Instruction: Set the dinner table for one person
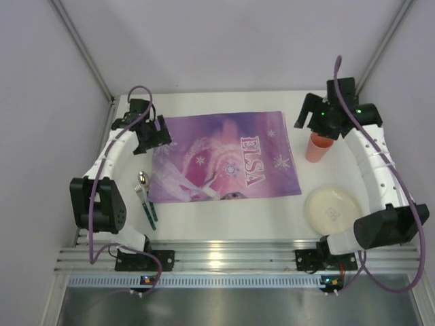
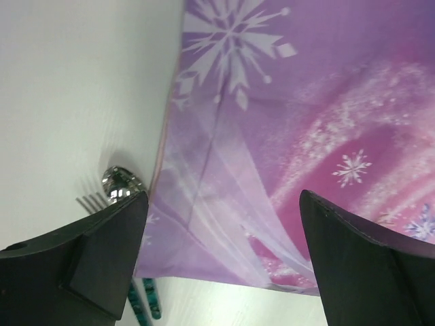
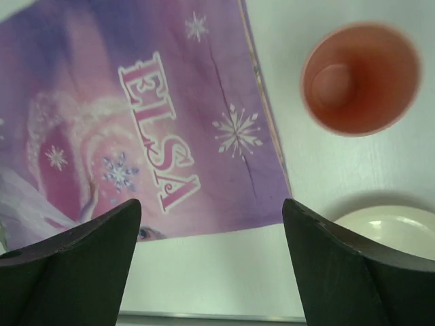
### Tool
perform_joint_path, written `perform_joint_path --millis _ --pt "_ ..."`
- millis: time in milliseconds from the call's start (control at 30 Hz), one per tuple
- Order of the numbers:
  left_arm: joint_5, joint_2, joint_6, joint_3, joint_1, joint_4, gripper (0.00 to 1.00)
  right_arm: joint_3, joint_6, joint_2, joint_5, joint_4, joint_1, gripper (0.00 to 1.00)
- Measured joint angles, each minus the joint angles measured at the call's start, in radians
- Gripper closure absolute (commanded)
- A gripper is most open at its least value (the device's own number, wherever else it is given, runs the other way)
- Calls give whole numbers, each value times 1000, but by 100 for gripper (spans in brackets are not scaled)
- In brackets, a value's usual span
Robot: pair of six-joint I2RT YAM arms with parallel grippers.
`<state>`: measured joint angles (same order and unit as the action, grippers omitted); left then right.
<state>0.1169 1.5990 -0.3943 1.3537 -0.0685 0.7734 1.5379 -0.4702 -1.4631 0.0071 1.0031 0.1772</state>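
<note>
The white dinner table (image 1: pixel 231 214) carries a purple "ELSA" placemat (image 1: pixel 224 156) at its middle, also in the left wrist view (image 2: pixel 285 136) and right wrist view (image 3: pixel 136 109). A spoon (image 1: pixel 141 179) and a fork (image 1: pixel 144 204) with teal handles lie left of the mat; the spoon bowl (image 2: pixel 117 183) shows by my left finger. An orange cup (image 1: pixel 318 147) stands right of the mat, seen from above (image 3: pixel 359 78). A cream plate (image 1: pixel 331 208) lies at the near right (image 3: pixel 387 227). My left gripper (image 1: pixel 155 133) hangs open over the mat's left edge. My right gripper (image 1: pixel 323 121) hangs open by the cup.
Silver aluminium rails (image 1: pixel 231 261) edge the near side of the table. Grey walls close in the left, back and right. Purple cables loop off both arms.
</note>
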Motion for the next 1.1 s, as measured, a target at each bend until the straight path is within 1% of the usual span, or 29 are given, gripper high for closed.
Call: perform_joint_path --millis 67,133,267,367,433,600,767,867,967,1067,1100 --pt "-34 5 -4 0 -10 -34 2 74 22 31 27 2 -39 16" --pt "-51 51 -8 8 -38 -59 2 113 34 35 57 11 -105 17" --pt "-92 218 -25 48 -127 -92 2 117 41 -40 106 44 -268 18" --pt "-126 307 -45 69 -188 -100 2 103 42 -113 137 67 -337 20" --pt "-142 344 -57 86 -225 -100 2 96 42 -149 152 82 -356 21" --pt "-177 411 -90 114 -289 -125 2 73 42 -192 164 83 -359 23" --pt "-177 420 -104 117 -311 -140 2 22 42 -208 163 57 -364 26" --pt "-176 430 -105 127 -319 -138 3 -21 39 -224 135 4 -364 28" --pt "-176 451 -101 160 -336 -138 2 -42 28 -266 107 -29 -364 32" --pt "-175 469 -92 187 -357 -140 3 -42 22 -315 92 -66 -364 46" --pt "-174 471 -89 191 -362 -141 3 -42 22 -326 89 -73 -364 57"
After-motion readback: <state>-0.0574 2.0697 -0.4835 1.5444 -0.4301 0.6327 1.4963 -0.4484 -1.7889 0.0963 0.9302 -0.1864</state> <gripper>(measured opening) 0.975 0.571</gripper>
